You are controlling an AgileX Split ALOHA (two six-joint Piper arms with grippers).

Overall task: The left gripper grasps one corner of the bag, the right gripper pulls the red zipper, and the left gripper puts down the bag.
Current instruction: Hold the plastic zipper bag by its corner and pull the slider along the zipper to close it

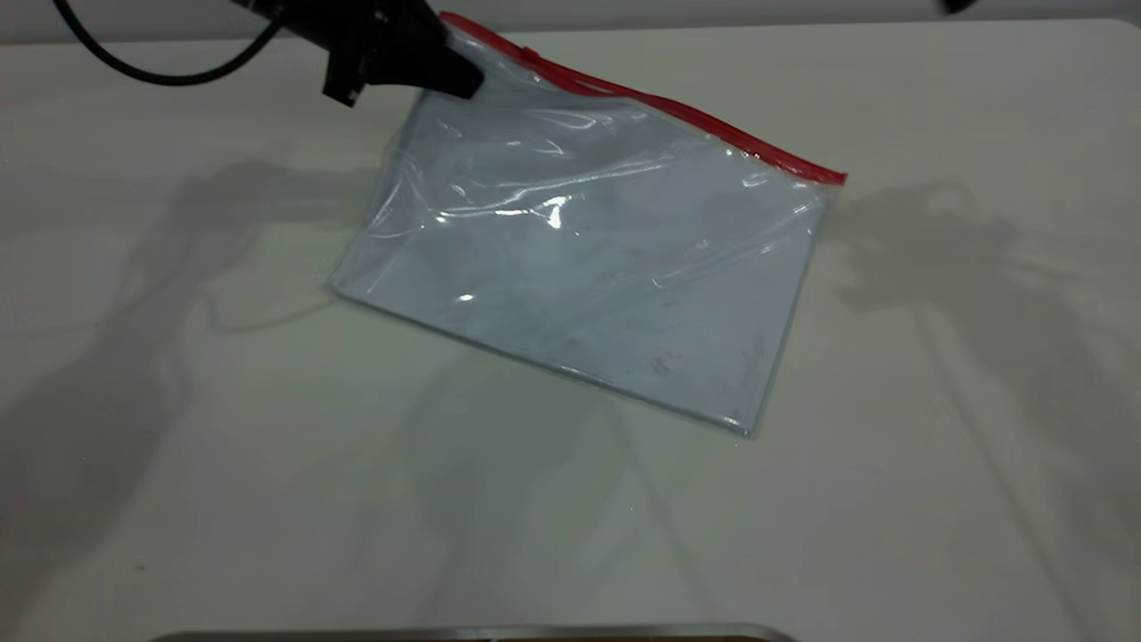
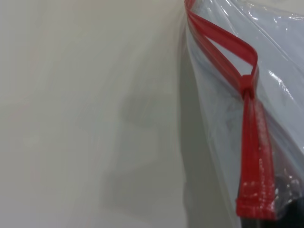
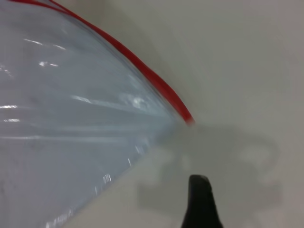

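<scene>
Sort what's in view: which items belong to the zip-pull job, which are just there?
Job:
- clear bluish plastic bag, flat rectangular pouch
- red zipper strip along its far edge, small slider near the held end
- black left gripper, clamped on the bag's red-strip corner, lifting it
- black right gripper, off the bag's other red end

Just there:
- white table
- grey metal edge at near side

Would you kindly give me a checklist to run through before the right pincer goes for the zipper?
1. Left pincer clamps the bag at its corner: ok.
2. Bag's lower edge rests on the table: ok.
3. Slider unobstructed: ok.
4. Zipper fully shut: not ok, strips part beside the slider.
5. Right pincer at the slider: not ok, it is near the opposite end, off the bag.
</scene>
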